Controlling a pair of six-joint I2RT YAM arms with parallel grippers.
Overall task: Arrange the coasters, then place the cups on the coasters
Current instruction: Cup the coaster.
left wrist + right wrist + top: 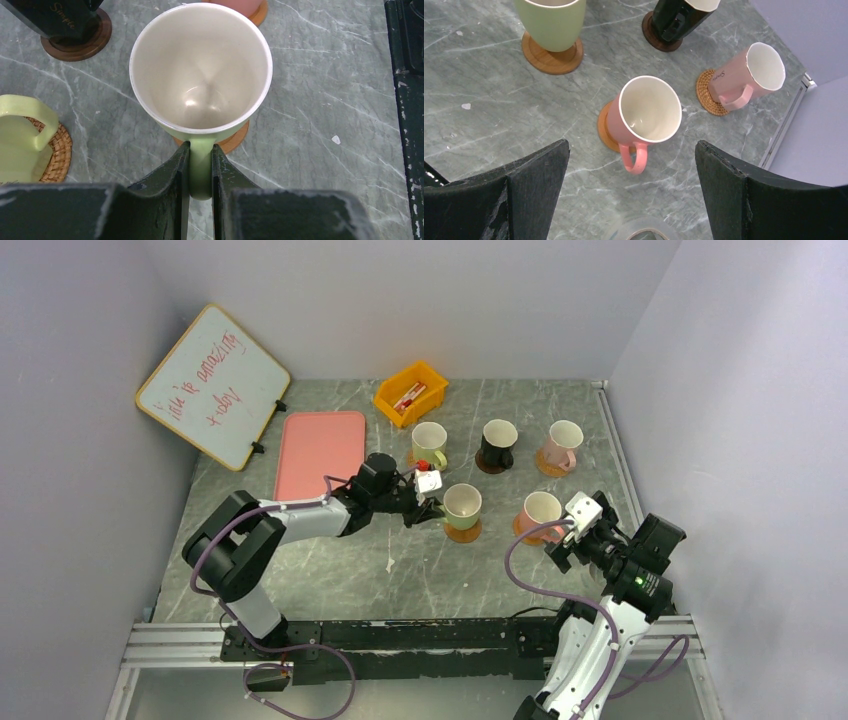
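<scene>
1. Pale-green glazed mug (200,75), round and tapered, stands on a smooth orange-brown coaster (239,141). The left gripper (201,150) clamps its fingers on the mug's handle.
2. Pink glazed mug (644,110) sits on a flat coaster disc (603,131), just ahead of the right gripper (631,150). Its fingers stand wide apart, clear of the mug.

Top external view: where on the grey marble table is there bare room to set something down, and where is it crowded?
Bare: the wide patch between the white-and-black left arm, the near pale green cup and the black base rail; also the strip behind the black cup, right of the yellow plastic bin. Crowded: among the cups mid-right.
</scene>
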